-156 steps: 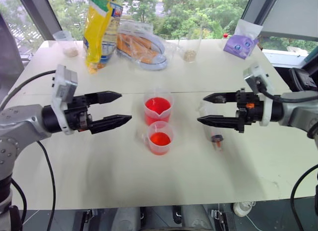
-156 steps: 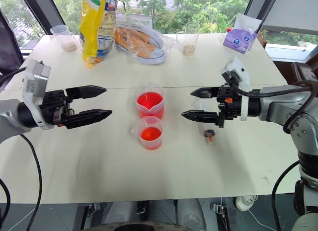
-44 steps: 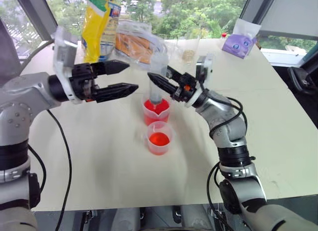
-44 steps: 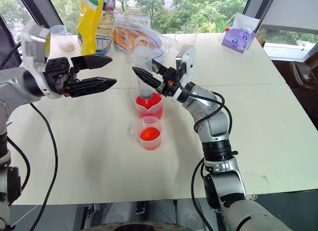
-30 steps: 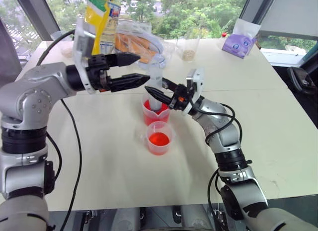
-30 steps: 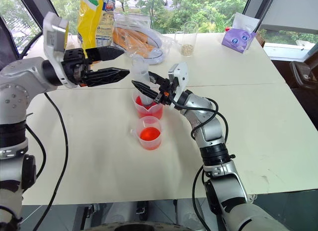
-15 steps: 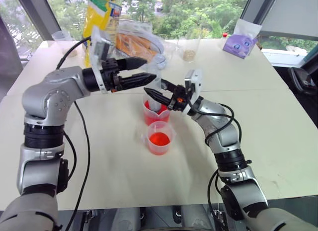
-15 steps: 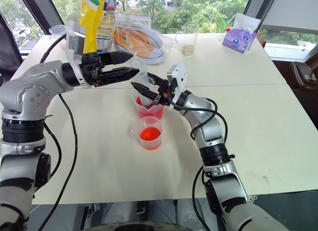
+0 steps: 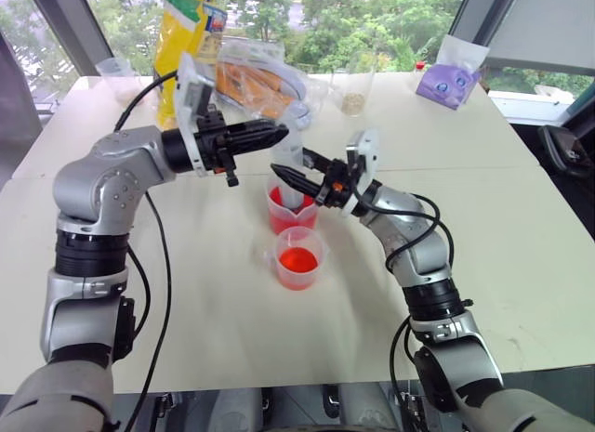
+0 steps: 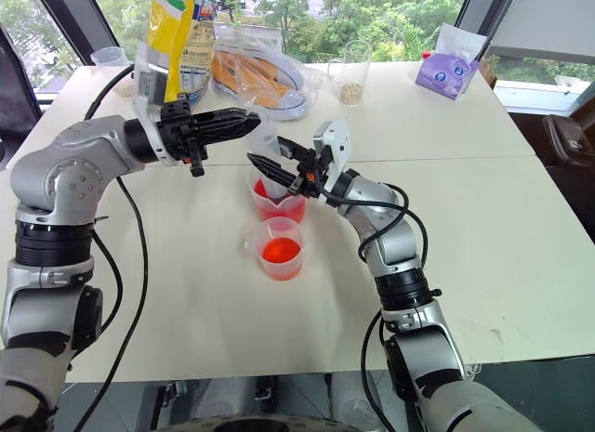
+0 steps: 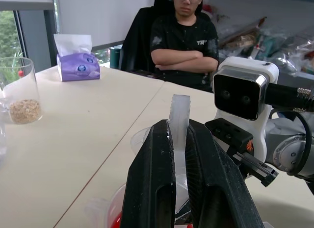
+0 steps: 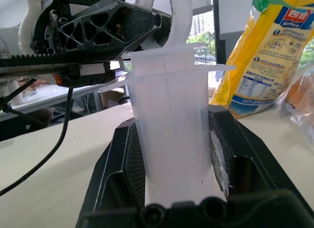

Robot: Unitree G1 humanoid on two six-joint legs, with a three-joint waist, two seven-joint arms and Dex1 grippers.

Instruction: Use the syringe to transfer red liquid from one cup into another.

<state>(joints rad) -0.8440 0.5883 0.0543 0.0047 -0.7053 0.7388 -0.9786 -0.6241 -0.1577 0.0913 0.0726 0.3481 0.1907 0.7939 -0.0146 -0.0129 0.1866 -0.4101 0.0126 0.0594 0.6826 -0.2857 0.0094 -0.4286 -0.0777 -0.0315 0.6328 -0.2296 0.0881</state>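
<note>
Since a second ago the left gripper (image 11: 179, 189) has moved in and clenched on the plunger handle (image 11: 179, 121) of the syringe (image 12: 172, 135), which stands upright with its tip down in the taller cup (image 9: 290, 212) of red liquid (image 10: 275, 207). Right gripper (image 12: 172, 174) stays clamped around the barrel. Step in hand: drawing liquid up. Next, I judge, a steady upward plunger pull with the barrel held fixed, then a shift to the shorter cup (image 9: 299, 258) just beside.

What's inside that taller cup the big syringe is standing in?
Red liquid fills the taller cup, and the syringe dips into it. The syringe's tip is hidden by the red liquid and the cup wall.
</note>
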